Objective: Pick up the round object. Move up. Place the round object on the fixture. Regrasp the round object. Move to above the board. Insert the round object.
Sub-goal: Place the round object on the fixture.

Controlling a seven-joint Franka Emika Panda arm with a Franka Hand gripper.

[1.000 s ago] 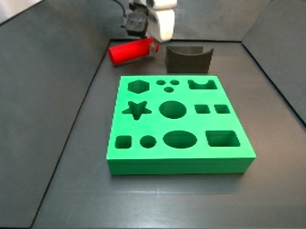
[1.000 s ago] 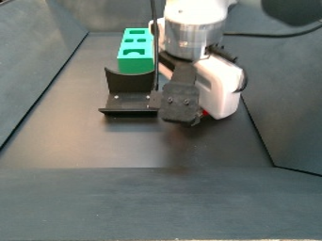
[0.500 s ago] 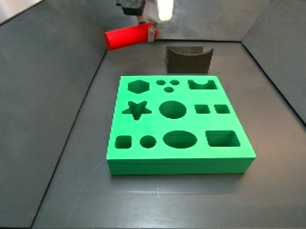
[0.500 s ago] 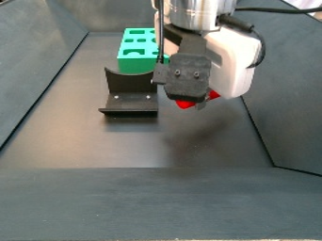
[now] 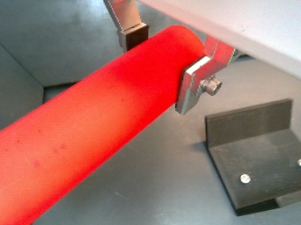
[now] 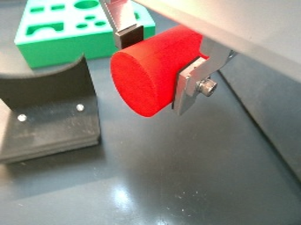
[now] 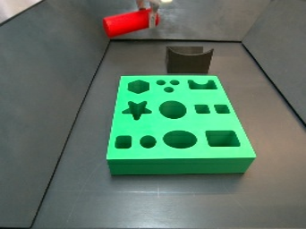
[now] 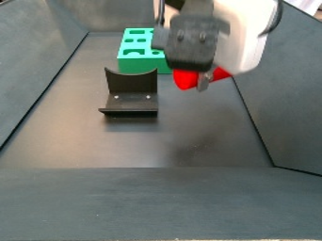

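Observation:
My gripper (image 5: 165, 60) is shut on the round object (image 5: 100, 123), a smooth red cylinder held crosswise between the two silver fingers (image 6: 192, 82). In a side view the round object (image 7: 125, 21) hangs high above the floor, left of and above the fixture (image 7: 188, 59), with the gripper (image 7: 153, 12) partly cut off by the frame. The fixture (image 6: 47, 123) is a dark notched block, standing below and beside the held round object (image 6: 143, 75). The green board (image 7: 180, 121) lies flat in front of the fixture. In the other side view the gripper (image 8: 195, 58) hides most of the round object (image 8: 189, 81).
Dark walls enclose the floor on the left (image 7: 60, 63) and right (image 7: 275, 80). The board (image 8: 138, 47) lies behind the fixture (image 8: 130, 94) in a side view. Open dark floor (image 8: 151, 169) stretches below the gripper.
The gripper has risen steadily with the round object, lifting it from near the floor beside the fixture to well above it. The board and fixture have not moved.

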